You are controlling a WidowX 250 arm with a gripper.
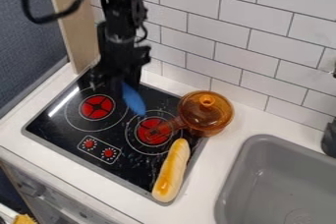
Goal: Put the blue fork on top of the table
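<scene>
The black robot arm (121,21) is hanging down from the top edge, in the upper left of the frame, and its gripper (120,80) is sitting over the back of the black stove (49,129). The jaws are clenching the blue fork (134,101) by its upper end. The fork is showing left of the middle of the frame, with its long side running on a slant from upper left to lower right, more up-and-down than sideways. Its low end is pointing down and a bit right, toward the red ring of the right burner (152,130). The fork is looking blurry, so I cannot tell which end is having the prongs, or if it is touching the stove. The left burner (97,107) is lying to the left of the fork. An orange see-through pot (206,115) with a lid is standing to the right of it, and the pot's handle is poking down and left over the right burner. A long bread (171,171) is lying below the pot, along the stove's right side. The white bench (246,120) is going around the stove, and a gray sink (282,183) is filling the lower right.
</scene>
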